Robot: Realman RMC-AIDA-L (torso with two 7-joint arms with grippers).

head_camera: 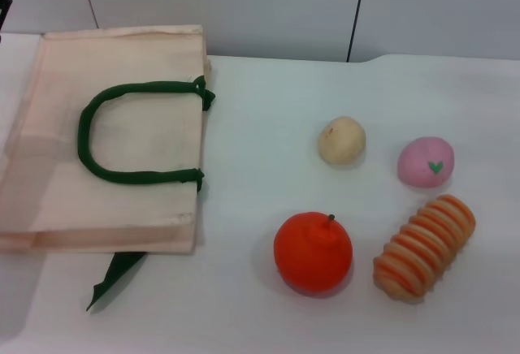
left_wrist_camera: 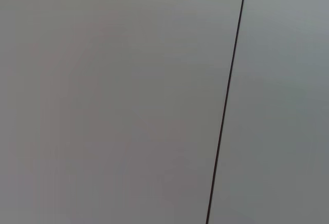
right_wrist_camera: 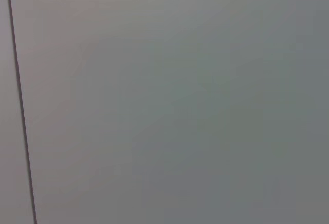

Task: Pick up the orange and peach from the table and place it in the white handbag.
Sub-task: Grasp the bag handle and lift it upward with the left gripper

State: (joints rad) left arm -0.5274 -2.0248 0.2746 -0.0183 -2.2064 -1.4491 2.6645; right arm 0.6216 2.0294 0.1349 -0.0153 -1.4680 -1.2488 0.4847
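The orange [head_camera: 313, 252], bright orange-red with a small dark stem, sits on the white table [head_camera: 268, 127] at the front middle. The peach [head_camera: 425, 161], small and pink with a green leaf mark, sits to the right and farther back. The white handbag [head_camera: 49, 183] lies flat at the left, its dark green loop handle [head_camera: 93, 127] on top and its opening toward the fruit. Only a black gripper tip shows, at the head view's upper left edge. Both wrist views show only a plain grey wall with a dark seam.
A pale-beige ball [head_camera: 341, 140] lies behind the orange, left of the peach. An orange-and-tan striped ridged roll [head_camera: 424, 247] lies right of the orange. A green strap end [head_camera: 114, 279] sticks out under the bag's front edge. A grey wall stands behind the table.
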